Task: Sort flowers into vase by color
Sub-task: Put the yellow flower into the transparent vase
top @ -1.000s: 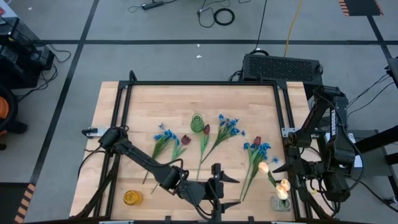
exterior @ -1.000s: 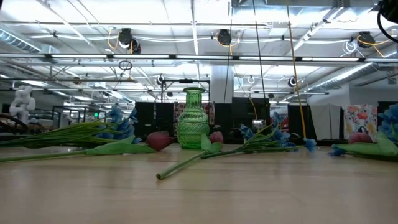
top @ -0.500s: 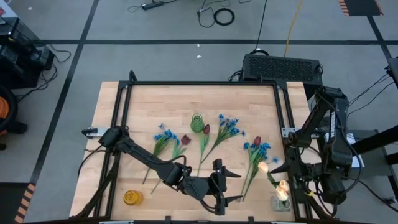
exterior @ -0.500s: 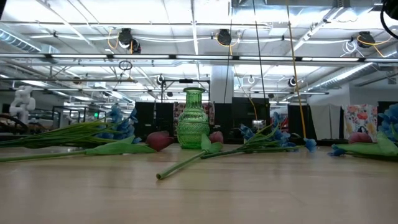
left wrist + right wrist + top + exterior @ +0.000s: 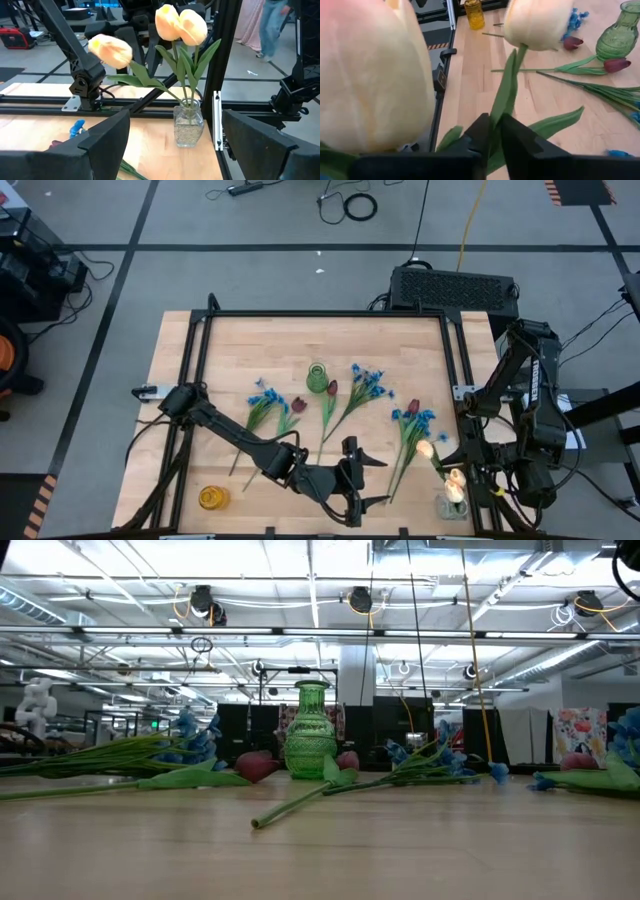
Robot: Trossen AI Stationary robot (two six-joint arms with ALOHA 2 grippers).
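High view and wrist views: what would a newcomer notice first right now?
Cream tulips stand in a clear vase at the table's near right corner, and the right pincer is shut on the stem of another cream tulip beside it. Blue flowers and red tulips lie loose around the green vase at mid-table. The left pincer hangs open over the near edge.

Your left gripper (image 5: 368,482) is still pointing right, as it was a second ago — toward the clear vase (image 5: 451,506) at the near-right corner — jaws spread as wide as before. Right gripper (image 5: 492,131) closed its jaws onto the stem of the cream-yellow tulip (image 5: 536,22). That bloom barely shifted in the high view.
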